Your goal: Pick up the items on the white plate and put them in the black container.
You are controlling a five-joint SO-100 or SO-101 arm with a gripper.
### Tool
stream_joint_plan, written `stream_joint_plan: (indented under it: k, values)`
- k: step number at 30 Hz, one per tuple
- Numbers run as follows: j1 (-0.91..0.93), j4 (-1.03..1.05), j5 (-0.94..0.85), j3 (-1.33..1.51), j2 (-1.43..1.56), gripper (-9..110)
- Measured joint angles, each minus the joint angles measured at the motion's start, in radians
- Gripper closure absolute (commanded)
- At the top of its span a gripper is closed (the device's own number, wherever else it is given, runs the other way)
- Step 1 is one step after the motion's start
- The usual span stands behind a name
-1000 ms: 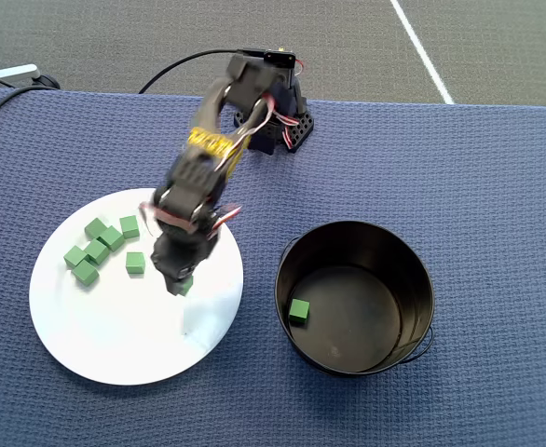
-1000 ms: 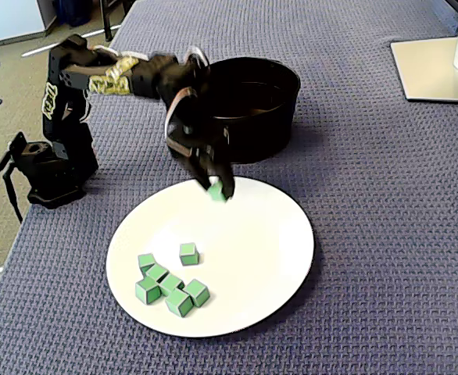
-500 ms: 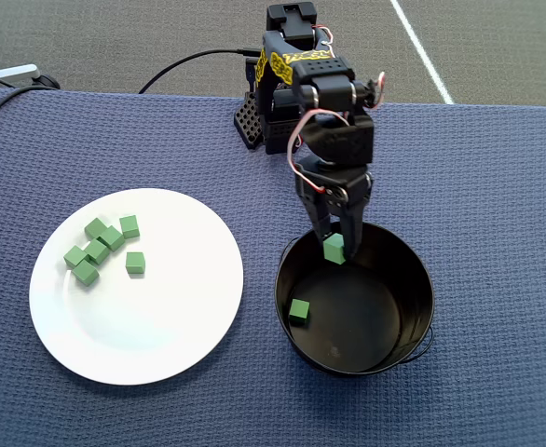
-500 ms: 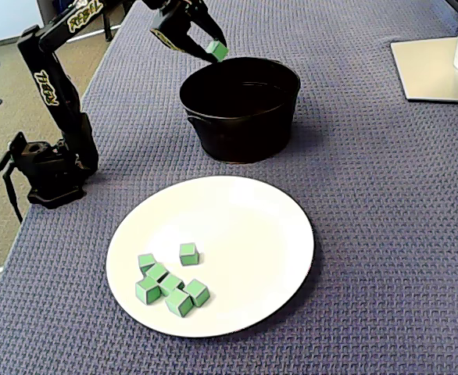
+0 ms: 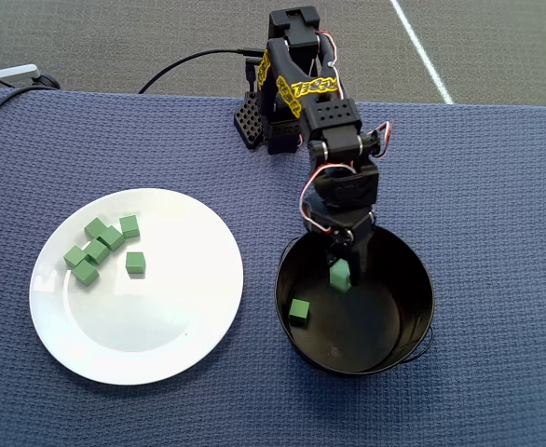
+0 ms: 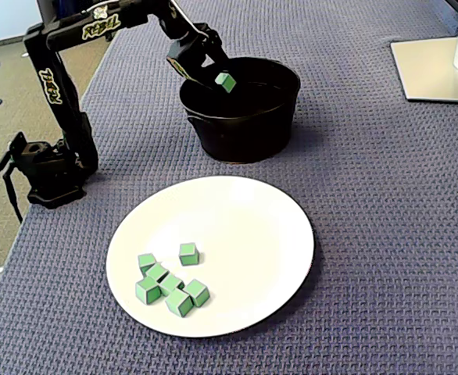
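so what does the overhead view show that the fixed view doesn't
Only the overhead view looks down into the container, showing a cube lying on its floor. Only the fixed view shows a pale stand base at the table's far corner and the container's outer wall. Both show the gripper shut on a cube over the container, and seven cubes on the plate.

- It looked like an office or lab.
- A table (image 6: 385, 195) was covered in blue woven cloth.
- A monitor stand (image 6: 436, 66) stood at its far corner.
- The floor (image 5: 161, 37) was grey carpet with a white line (image 5: 420, 51).
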Motion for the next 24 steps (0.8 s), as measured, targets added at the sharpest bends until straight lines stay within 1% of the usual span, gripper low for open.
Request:
stream_joint_plan:
  k: [3,6,9,11,15,19,21,24]
  values:
    - [0.0,-0.003,0.0,0.0,0.0,76]
    - [-0.002,0.011,0.02,0.0,0.025,73]
    - [0.037,0.069,0.051,-0.058,0.086,74]
    - [0.098,0.11,0.106,-0.133,0.135,75]
    - [0.322,0.201,0.268,-0.247,0.204,77]
    - [0.62,0.244,0.44,-0.213,0.232,76]
    - [0.732,0.232,0.477,-0.15,0.232,77]
    - [0.822,0.202,0.506,-0.081,0.19,77]
